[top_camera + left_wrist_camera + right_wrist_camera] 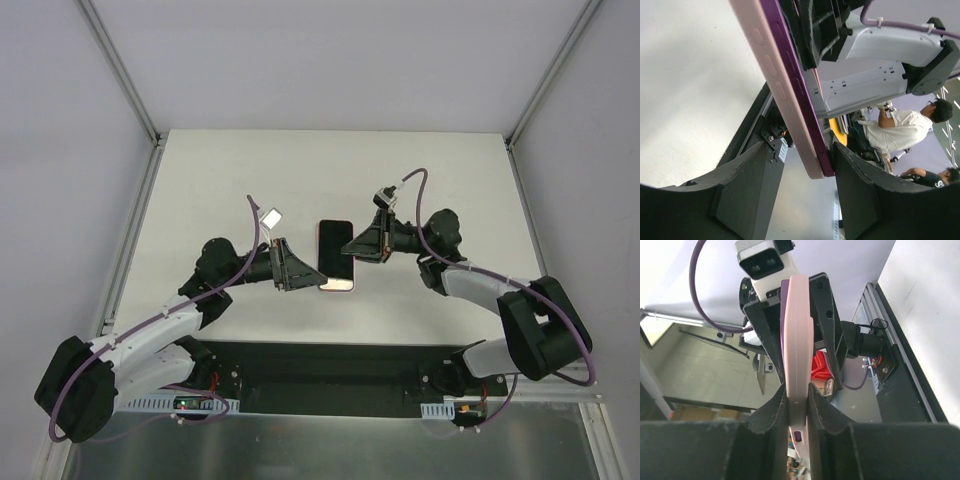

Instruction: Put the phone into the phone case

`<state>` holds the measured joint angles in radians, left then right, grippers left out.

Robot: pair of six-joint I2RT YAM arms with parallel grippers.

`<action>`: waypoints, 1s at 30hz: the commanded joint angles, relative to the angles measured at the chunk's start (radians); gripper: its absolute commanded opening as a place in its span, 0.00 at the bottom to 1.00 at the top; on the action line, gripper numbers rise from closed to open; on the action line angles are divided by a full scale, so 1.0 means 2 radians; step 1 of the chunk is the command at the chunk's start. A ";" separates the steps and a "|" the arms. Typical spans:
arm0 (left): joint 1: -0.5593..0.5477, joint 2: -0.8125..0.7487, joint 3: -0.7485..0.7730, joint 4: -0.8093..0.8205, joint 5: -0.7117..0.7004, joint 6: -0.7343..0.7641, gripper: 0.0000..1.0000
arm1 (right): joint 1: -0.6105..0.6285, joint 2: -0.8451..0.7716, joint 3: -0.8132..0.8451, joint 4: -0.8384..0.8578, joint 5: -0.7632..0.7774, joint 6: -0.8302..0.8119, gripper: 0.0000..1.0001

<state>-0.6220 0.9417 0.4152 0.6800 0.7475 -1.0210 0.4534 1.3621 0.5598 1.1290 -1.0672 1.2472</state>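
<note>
The phone (336,250), black screen up, is held only partly in the pink phone case (338,286) above the table's middle, between both grippers. My right gripper (352,248) is shut on the case's right edge; in the right wrist view its fingers (777,402) clamp the pink case (797,330) from both sides. My left gripper (308,275) is open around the near left corner. In the left wrist view the pink case (771,65) and the purple phone edge (797,90) lie between the fingers, touching the right finger (860,185), with a gap to the left one.
The black base plate (330,370) runs along the near table edge. Metal frame rails (135,250) border the white table on the left and right. People sit beyond the table in the left wrist view (895,127).
</note>
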 commanded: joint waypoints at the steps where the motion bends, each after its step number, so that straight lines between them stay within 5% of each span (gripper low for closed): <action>1: -0.003 0.017 -0.025 0.072 0.001 -0.027 0.54 | 0.005 0.010 0.006 0.202 0.011 0.079 0.11; 5: -0.003 0.043 -0.039 0.145 0.006 -0.064 0.43 | 0.004 -0.003 0.011 0.202 0.010 0.074 0.11; 12: -0.003 0.051 -0.045 0.158 0.004 -0.086 0.00 | 0.004 0.005 0.000 0.202 0.007 0.077 0.14; 18: -0.006 0.026 0.007 -0.039 -0.012 0.003 0.00 | 0.004 0.013 0.004 0.200 0.005 0.078 0.23; 22: -0.006 0.018 0.022 -0.077 -0.014 0.023 0.00 | 0.006 0.020 0.006 0.201 0.004 0.080 0.24; 27: -0.004 0.008 0.025 -0.079 -0.019 0.030 0.46 | 0.009 0.016 0.014 0.202 -0.013 0.080 0.19; 30: -0.002 0.002 0.025 -0.064 -0.021 0.030 0.53 | 0.013 0.012 0.010 0.202 -0.028 0.079 0.19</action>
<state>-0.6231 0.9680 0.4446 0.5709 0.7460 -1.0233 0.4591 1.4212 0.5419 1.2373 -1.0798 1.3483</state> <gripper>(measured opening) 0.491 0.229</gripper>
